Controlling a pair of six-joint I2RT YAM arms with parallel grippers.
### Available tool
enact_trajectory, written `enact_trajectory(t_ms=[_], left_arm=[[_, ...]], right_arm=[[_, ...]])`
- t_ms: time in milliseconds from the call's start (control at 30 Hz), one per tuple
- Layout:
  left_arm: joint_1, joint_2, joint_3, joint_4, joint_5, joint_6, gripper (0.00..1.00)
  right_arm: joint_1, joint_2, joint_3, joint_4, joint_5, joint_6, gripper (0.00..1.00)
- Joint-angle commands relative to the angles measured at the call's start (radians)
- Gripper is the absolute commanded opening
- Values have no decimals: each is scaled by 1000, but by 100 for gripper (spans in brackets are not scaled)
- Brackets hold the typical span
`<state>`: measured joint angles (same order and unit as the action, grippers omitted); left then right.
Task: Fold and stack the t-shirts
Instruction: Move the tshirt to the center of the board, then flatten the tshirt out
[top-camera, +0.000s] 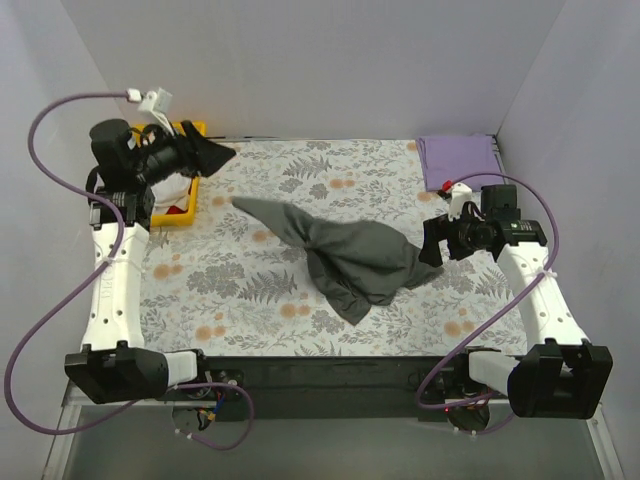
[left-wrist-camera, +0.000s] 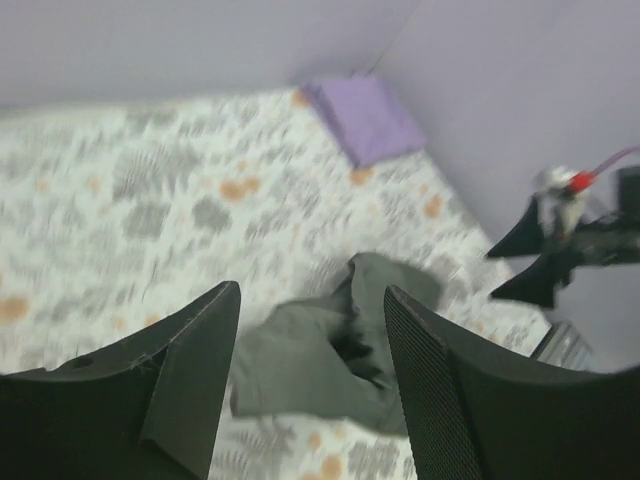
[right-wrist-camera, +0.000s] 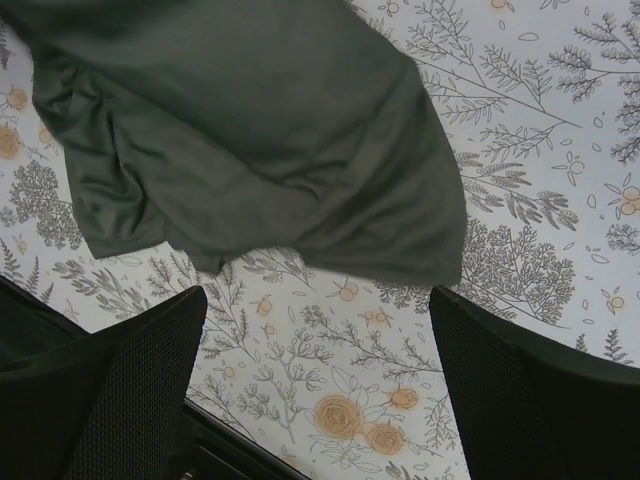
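The dark charcoal t-shirt (top-camera: 345, 255) lies crumpled in the middle of the floral tablecloth, one thin part stretching toward the back left. It also shows in the left wrist view (left-wrist-camera: 320, 360) and in the right wrist view (right-wrist-camera: 250, 140). The lavender t-shirt (top-camera: 458, 160) lies folded at the back right corner, also seen in the left wrist view (left-wrist-camera: 368, 118). My left gripper (top-camera: 215, 155) is open and empty, raised near the back left. My right gripper (top-camera: 432, 245) is open and empty just right of the charcoal shirt's edge.
A yellow bin (top-camera: 185, 195) stands at the back left under the left arm. White walls enclose the table on three sides. The dark front edge (top-camera: 320, 368) of the table runs between the arm bases.
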<state>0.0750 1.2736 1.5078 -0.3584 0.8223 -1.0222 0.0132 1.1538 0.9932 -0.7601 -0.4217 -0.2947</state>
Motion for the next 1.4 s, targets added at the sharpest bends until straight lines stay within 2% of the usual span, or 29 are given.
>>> enact_trajectory(t_ms=[0, 100, 200, 300, 367, 400, 500, 600, 667, 767, 900, 1067, 1167, 1267, 1367], left_arm=[[23, -39, -194, -296, -18, 298, 59], [31, -68, -328, -335, -28, 416, 60], [23, -36, -366, -418, 54, 600, 71], [-59, 9, -409, -476, 32, 706, 70], [-136, 41, -454, -453, -15, 740, 67], [-156, 52, -466, -423, -52, 737, 63], [-274, 115, -498, -364, -142, 737, 53], [-358, 162, -524, -297, -253, 726, 50], [-383, 203, -517, -271, -322, 722, 50], [-389, 279, -485, -283, -383, 711, 50], [-426, 257, -533, -303, -371, 752, 50], [-429, 270, -551, -275, -443, 751, 56], [-429, 273, -518, -275, -453, 705, 56], [-403, 253, -486, -293, -375, 610, 56], [-301, 245, -442, -333, -231, 524, 56]], right_arm=[[-4, 14, 59, -16, -14, -56, 98], [-4, 53, 81, -44, -5, -109, 98], [1, 93, 90, -56, 37, -150, 98], [11, 136, 84, -58, 95, -208, 95], [16, 184, 76, -59, 126, -247, 91], [22, 194, 74, -59, 130, -250, 89], [95, 241, 58, -93, 156, -259, 74], [131, 254, 38, -84, 251, -267, 74], [129, 280, 38, -42, 328, -274, 74], [123, 334, 85, -7, 360, -282, 73], [137, 423, 258, -10, 285, -285, 72], [142, 543, 382, -18, 368, -330, 74], [148, 564, 441, -36, 263, -331, 74], [230, 549, 496, -35, 186, -324, 74], [315, 518, 522, -10, 129, -308, 74]])
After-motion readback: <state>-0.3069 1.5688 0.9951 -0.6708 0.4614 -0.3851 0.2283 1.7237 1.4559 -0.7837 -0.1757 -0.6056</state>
